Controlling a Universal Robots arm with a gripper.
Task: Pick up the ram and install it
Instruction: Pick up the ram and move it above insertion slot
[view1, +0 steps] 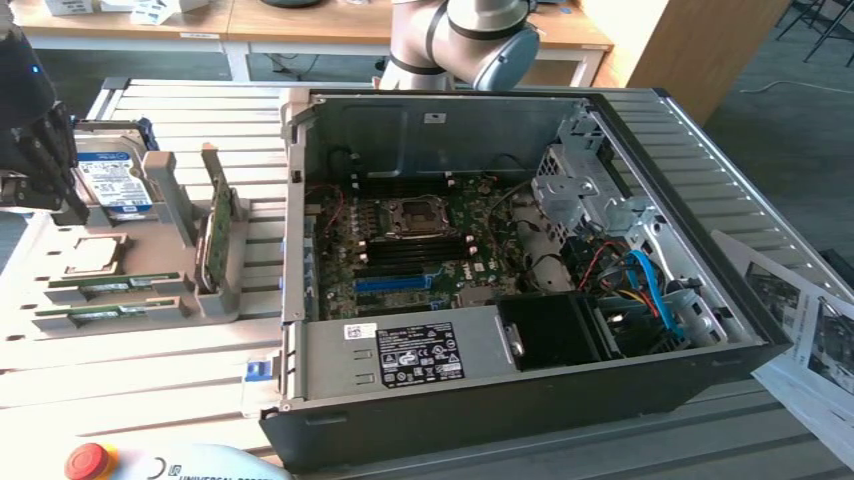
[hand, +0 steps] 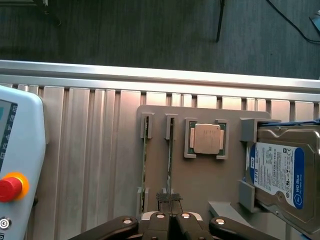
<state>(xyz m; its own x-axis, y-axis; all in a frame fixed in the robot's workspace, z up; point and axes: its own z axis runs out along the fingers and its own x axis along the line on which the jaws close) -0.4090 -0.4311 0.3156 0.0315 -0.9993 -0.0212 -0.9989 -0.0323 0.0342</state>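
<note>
Two ram sticks stand on edge in the grey holder tray (hand: 200, 185): one ram (hand: 170, 150) runs straight out from my fingertips, the other ram (hand: 145, 155) lies parallel beside it. My gripper (hand: 170, 199) is shut, its pads pressed together just over the near end of the first stick, with nothing visibly between them. In the exterior view the same sticks (view1: 114, 283) (view1: 96, 314) lie at the tray's front, at the exterior view's left. The open computer case (view1: 534, 400) shows its motherboard with black memory slots (view1: 407, 255).
On the tray also sit a CPU (hand: 206, 139), a blue-labelled hard drive (hand: 280, 175) and a broader green card on edge (view1: 214, 235). A teach pendant with a red stop button (hand: 10, 187) lies beside the tray. Papers (view1: 814, 340) lie at the exterior view's right.
</note>
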